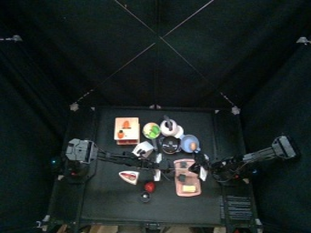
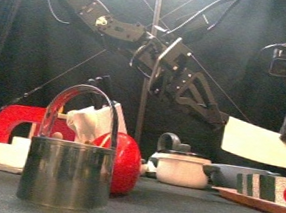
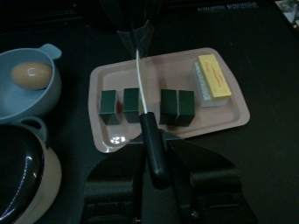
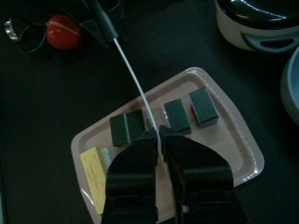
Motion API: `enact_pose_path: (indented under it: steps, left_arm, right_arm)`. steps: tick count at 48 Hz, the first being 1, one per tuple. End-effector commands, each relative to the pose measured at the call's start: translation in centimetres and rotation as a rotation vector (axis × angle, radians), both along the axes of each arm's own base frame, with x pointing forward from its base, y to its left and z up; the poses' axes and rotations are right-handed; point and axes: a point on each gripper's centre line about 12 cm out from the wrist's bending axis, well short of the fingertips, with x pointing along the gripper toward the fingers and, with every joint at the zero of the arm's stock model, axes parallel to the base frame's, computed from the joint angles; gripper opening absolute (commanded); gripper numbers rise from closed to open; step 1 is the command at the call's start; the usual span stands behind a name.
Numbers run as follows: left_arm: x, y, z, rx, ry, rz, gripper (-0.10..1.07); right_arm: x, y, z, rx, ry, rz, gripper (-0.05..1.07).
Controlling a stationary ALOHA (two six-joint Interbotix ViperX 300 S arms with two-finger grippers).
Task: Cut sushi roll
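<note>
A pink tray (image 3: 228,118) holds several dark green sushi pieces (image 3: 177,105) in a row, with a gap in the middle, and a yellow block (image 3: 211,76). My left gripper (image 3: 149,156) is shut on the black handle of a knife (image 3: 140,87). Its thin blade is held in the air above the row. In the right wrist view the blade (image 4: 131,74) runs from my left gripper (image 4: 100,13) to my right gripper's jaws. My right gripper (image 4: 156,142) hovers over the row with its jaws close together and the end of the blade between them. It also shows in the left wrist view (image 3: 135,39).
A blue bowl (image 3: 14,96) with an egg (image 3: 33,74) and a lidded pot (image 3: 17,179) stand beside the tray. A red tomato (image 4: 65,31) lies beyond the tray. A steel cup (image 2: 65,173) stands at the front. An orange board (image 1: 124,130) lies at the back left.
</note>
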Motion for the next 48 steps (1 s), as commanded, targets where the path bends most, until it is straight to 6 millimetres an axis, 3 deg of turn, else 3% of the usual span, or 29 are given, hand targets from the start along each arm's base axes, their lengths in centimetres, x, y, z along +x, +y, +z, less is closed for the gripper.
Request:
enact_pose_path:
  steps: [1,33,48]
  left_arm:
    - [0.4,-0.7,2.2,-0.004,-0.067,-0.016,0.6]
    - [0.2,-1.4,-0.4,-0.031,-0.008,-0.008,0.6]
    - [0.2,-1.2,-1.0,-0.035,0.003,0.001,0.6]
  right_arm:
    - [0.8,0.2,1.5,0.015,-0.048,0.001,0.4]
    - [1.1,3.0,0.1,0.09,-0.005,0.121,0.4]
    - [1.0,3.0,-0.1,0.088,0.002,0.122,0.4]
